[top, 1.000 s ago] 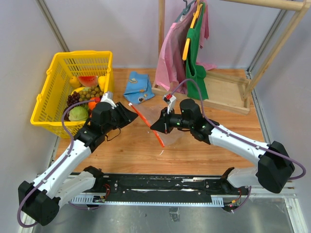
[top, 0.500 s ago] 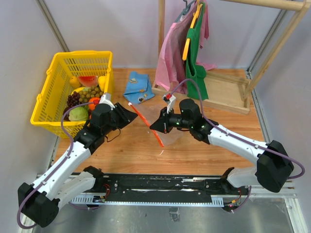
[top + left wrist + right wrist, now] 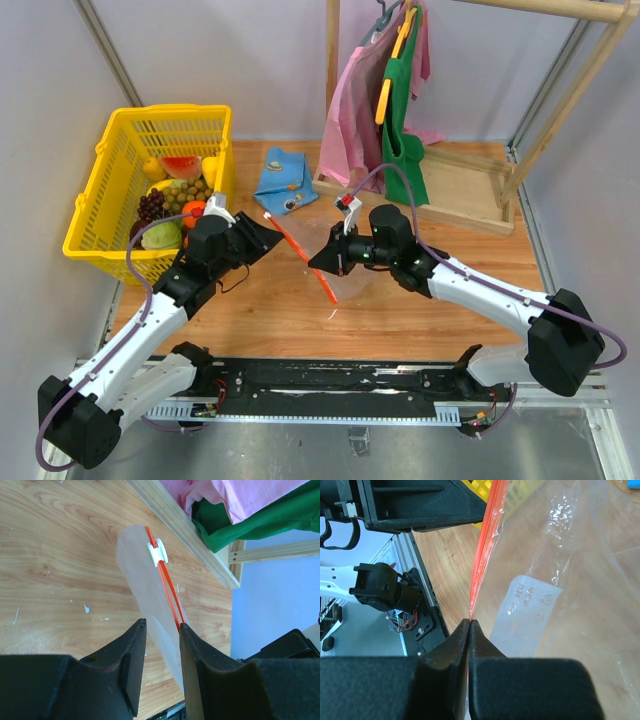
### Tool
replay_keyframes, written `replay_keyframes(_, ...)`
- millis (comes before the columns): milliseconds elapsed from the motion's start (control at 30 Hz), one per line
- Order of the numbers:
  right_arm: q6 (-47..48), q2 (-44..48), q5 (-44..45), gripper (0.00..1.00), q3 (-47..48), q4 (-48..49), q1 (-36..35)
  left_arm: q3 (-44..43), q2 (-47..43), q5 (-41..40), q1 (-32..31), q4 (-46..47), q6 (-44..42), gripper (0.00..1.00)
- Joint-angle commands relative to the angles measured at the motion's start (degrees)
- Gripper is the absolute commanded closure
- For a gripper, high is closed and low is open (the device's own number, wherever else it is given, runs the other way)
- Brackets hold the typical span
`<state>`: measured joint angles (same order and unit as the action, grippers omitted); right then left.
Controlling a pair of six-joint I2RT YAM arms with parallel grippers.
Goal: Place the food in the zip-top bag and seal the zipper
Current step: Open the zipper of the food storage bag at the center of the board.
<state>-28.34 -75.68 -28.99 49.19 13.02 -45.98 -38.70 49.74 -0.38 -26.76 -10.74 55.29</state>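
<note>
The food (image 3: 170,200) lies in a yellow basket (image 3: 95,190) at the far left: a watermelon slice, dark grapes, and green and orange pieces. The zip-top bag (image 3: 352,282) hangs between both arms, empty as far as I can see. Its red zipper (image 3: 300,247) runs diagonally. My right gripper (image 3: 318,262) is shut on the zipper about midway along. My left gripper (image 3: 163,626) stands open astride the bag's edge (image 3: 140,565). The zipper (image 3: 169,587) brushes its right finger (image 3: 186,640), and a white slider (image 3: 157,551) sits farther along.
A folded blue cloth (image 3: 285,180) lies behind the bag. A wooden rack (image 3: 455,190) with pink and green garments (image 3: 390,110) stands at the back right. The black rail (image 3: 330,385) runs along the near edge.
</note>
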Motion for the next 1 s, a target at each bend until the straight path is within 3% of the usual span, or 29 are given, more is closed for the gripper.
replay_keyframes(0, -0.2, -0.4, -0.8, 0.99, -0.7, 2.2, -0.9, 0.9, -0.4, -0.5, -0.3, 2.6, 0.9, 0.63)
replay_keyframes(967, -2.1, -1.7, -2.5, 0.99, -0.6, 5.4, -0.9, 2.9, 5.0, 5.8, -1.6, 8.2, 3.7, 0.63)
